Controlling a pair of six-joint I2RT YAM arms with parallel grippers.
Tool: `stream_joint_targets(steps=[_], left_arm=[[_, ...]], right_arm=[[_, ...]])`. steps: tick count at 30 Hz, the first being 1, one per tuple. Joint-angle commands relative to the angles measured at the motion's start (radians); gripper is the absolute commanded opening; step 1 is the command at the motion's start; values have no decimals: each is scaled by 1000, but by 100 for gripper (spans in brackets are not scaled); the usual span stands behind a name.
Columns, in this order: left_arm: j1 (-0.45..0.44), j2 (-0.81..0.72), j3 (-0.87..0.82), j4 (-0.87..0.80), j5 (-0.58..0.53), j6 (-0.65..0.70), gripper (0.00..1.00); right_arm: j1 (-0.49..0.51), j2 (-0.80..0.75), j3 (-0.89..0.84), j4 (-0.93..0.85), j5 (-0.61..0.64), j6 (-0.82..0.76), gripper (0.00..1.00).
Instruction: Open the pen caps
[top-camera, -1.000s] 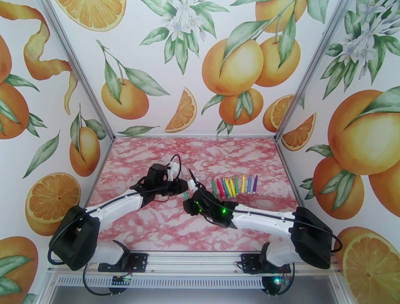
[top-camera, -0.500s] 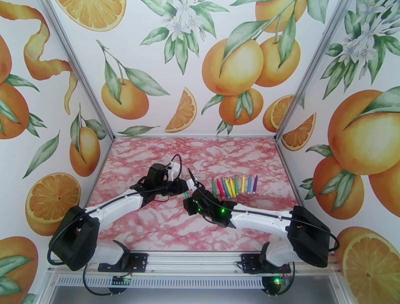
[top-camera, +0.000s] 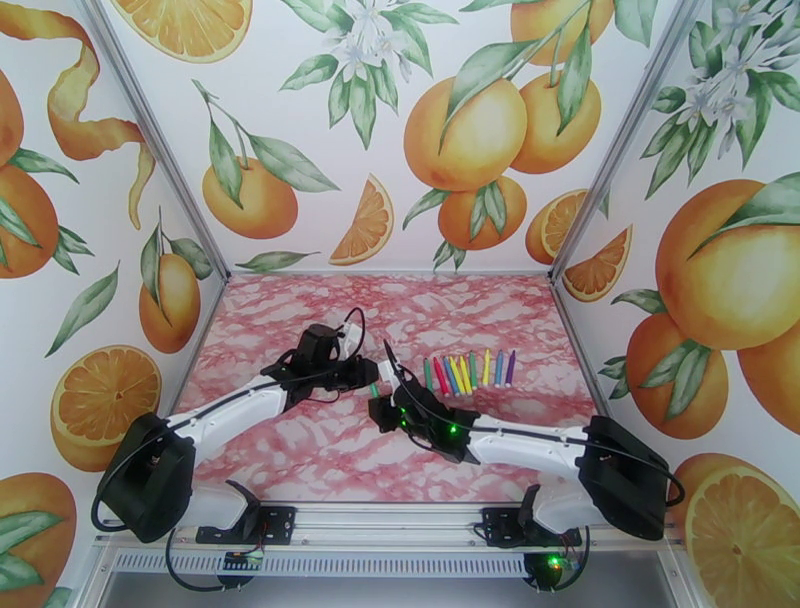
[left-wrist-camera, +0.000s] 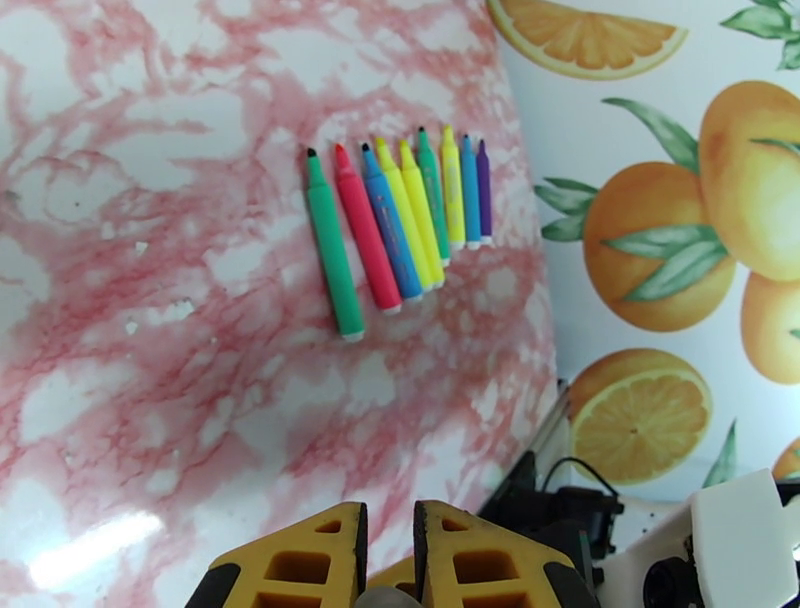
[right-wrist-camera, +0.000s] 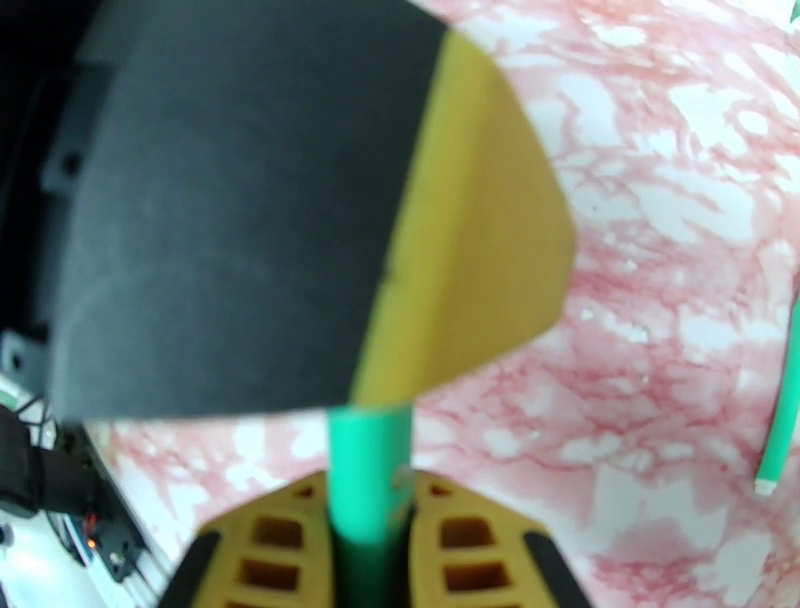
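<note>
While both arms are reaching in to the middle of the table (top-camera: 300, 450), held pen: green pen (right-wrist-camera: 368, 450) is hanging in the air between the two grippers, off the marble-pattern surface
right gripper (right-wrist-camera: 369, 492): is clamping the near end of the green pen, with the barrel running straight out between the yellow pads
left gripper (top-camera: 366, 376): is facing the right one tip to tip; in the left wrist view its jaws are standing almost together, with only a thin slit between them
left grip: its finger (right-wrist-camera: 470, 230) is covering the far end of the green pen, so it is reading as closed on that end, though the contact spot itself is hidden
pen cap: the far end of the green pen is hiding behind that finger, so I cannot tell cap from barrel
pens (left-wrist-camera: 393, 235): the others are lying side by side in a tight row on the table, just beyond and to the right of the grippers in the top view, and neither gripper is touching them
row order, left wrist view, left to right: green, red, blue, yellow, yellow, green, yellow, blue, purple
row ends: pointed tips are facing the top of the left wrist view, pale ends are facing the bottom
second green pen (right-wrist-camera: 778, 420): is lying flat on the table at the right edge of the right wrist view, apart from the right gripper
row vs hands: the row is sitting near the right gripper, on its far right side, not in contact
</note>
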Motion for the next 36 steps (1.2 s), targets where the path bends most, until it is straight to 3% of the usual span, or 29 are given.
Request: stream_joint_targets(steps=[1, 20, 36], left_arm=[[38, -11, 68, 19, -138, 9, 0], [59, 14, 100, 40, -196, -31, 0], [91, 52, 134, 19, -157, -24, 0]], right_arm=[[17, -35, -71, -57, -31, -4, 0], [19, -124, -187, -20, -14, -16, 0], [19, -189, -241, -11, 43, -8, 0]])
